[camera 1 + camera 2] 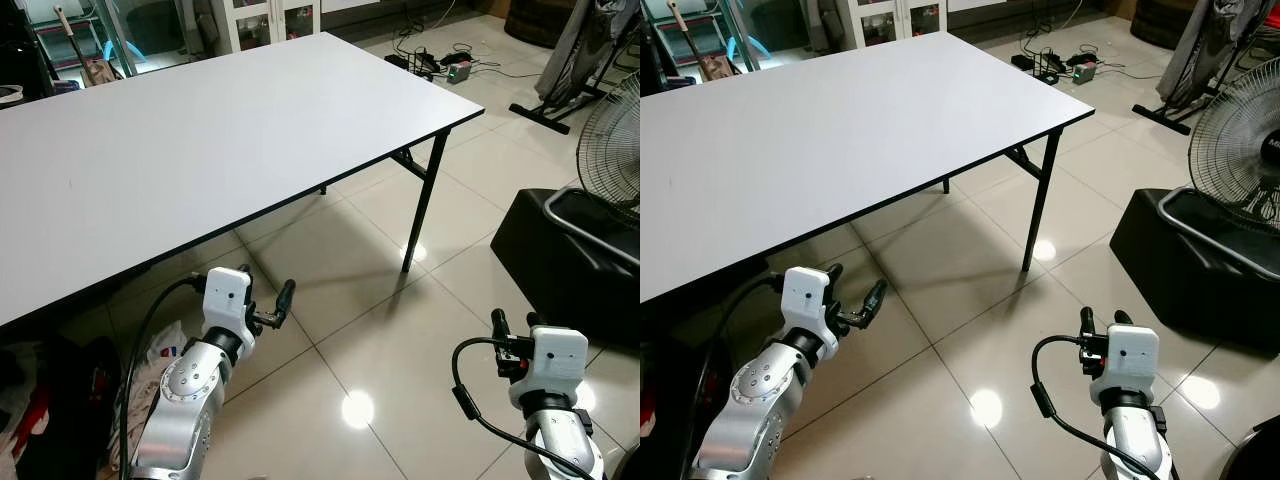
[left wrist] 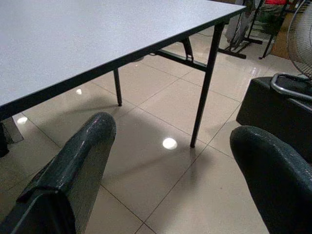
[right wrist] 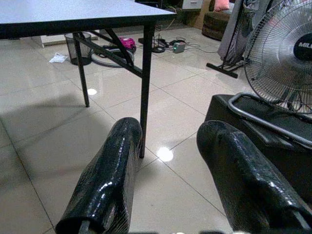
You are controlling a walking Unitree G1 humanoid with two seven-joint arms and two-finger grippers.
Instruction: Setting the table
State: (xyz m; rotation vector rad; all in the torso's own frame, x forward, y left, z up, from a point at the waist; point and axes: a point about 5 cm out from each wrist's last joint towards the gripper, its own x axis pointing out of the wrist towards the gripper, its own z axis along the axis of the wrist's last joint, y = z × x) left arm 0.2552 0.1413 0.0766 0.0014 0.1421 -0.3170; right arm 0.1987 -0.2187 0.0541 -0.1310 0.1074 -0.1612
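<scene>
Hanging by white table [image 1: 200, 140], L claw [image 1: 266, 298] & R claw [image 1: 512, 322] both parted, empty; table's left cropped.

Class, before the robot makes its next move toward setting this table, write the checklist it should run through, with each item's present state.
1. Left gripper free to pick something up: ok, fingers apart, nothing between them.
2. Right gripper free: ok, fingers apart, nothing held.
3. White table top ready for items: ok, bare surface.
4. Tableware to lay located: not ok, none on the table or tiled floor ahead.
5. Right-side obstacles noted: ok, black box and standing fan sit close by.
6. Grippers above table height: not ok, neither is well above it.
</scene>
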